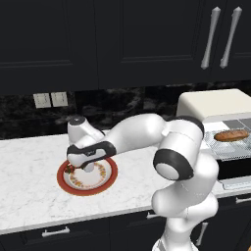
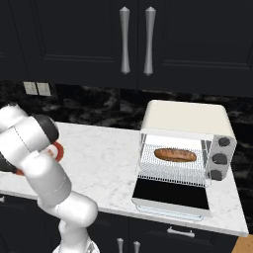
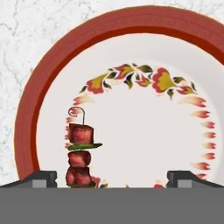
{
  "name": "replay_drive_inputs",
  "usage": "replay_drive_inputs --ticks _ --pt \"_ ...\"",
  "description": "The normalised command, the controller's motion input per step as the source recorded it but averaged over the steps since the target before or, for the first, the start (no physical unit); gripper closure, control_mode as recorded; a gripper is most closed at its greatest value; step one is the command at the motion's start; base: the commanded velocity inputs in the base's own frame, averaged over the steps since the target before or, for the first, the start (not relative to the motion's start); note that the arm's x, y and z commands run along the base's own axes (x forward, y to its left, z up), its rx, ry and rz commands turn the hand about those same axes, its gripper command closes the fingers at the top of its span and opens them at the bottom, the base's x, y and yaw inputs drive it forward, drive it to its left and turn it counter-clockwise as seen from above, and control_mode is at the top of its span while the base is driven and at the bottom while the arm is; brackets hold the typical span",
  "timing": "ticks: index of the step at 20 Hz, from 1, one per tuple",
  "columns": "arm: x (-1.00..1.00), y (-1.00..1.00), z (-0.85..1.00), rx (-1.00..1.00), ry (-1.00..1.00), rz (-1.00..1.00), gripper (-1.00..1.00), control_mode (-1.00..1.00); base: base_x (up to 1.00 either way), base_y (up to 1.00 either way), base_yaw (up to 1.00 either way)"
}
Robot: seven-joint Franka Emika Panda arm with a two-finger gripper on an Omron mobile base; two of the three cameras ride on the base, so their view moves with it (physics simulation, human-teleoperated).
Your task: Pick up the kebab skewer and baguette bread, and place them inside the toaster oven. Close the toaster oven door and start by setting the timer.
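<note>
I am hovering my gripper (image 3: 112, 177) low over the red-rimmed plate (image 3: 39, 96), and my fingertips (image 3: 43, 178) are standing wide apart at the bottom of the hand view, spread and gripping nothing. The kebab skewer (image 3: 80, 151) is lying on the plate in the lower left of that view, just inside my left-hand fingertip and well away from the other one. Its long axis is running almost straight up the frame, from the curled wire loop at the top down through red chunks and a thin green slice to the last chunk at the bottom edge. So the stick is sitting off to the left of my centre line rather than midway between the tips, and it is pointing along my line of sight, crosswise to the line between them. I am judging that the coming grasp is turning on this offset: I am needing to shift toward the left of the frame so both tips are flanking the chunks before I am closing.

In the left base view my hand (image 1: 88, 156) is hanging over the plate at centre left, on the marble counter (image 1: 29, 166). The baguette bread (image 2: 175, 155) is already lying on the wire rack inside the toaster oven (image 2: 188, 118) at right of the right base view, and the toaster oven door (image 2: 170, 193) is dropped open flat in front
</note>
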Motion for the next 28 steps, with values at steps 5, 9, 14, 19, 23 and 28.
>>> replay_drive_inputs --ticks 5,9,14,19,23,28 --pt "0.00 0.09 -0.09 0.00 0.02 0.00 -1.00 -1.00 0.00 0.00 0.00" --pt "0.00 0.13 -0.11 0.00 0.03 0.00 -1.00 -1.00 0.00 0.00 0.00" --pt "0.03 0.14 -0.08 0.00 0.02 0.00 -1.00 -1.00 0.00 0.00 0.00" --pt "0.01 0.14 0.00 0.00 0.01 0.00 -1.00 -1.00 0.00 0.00 0.00" --pt "0.06 0.19 0.00 0.00 0.00 0.00 -1.00 -1.00 0.00 0.00 0.00" --pt "0.06 0.07 0.00 0.00 0.00 0.00 -1.00 -1.00 0.00 0.00 0.00"
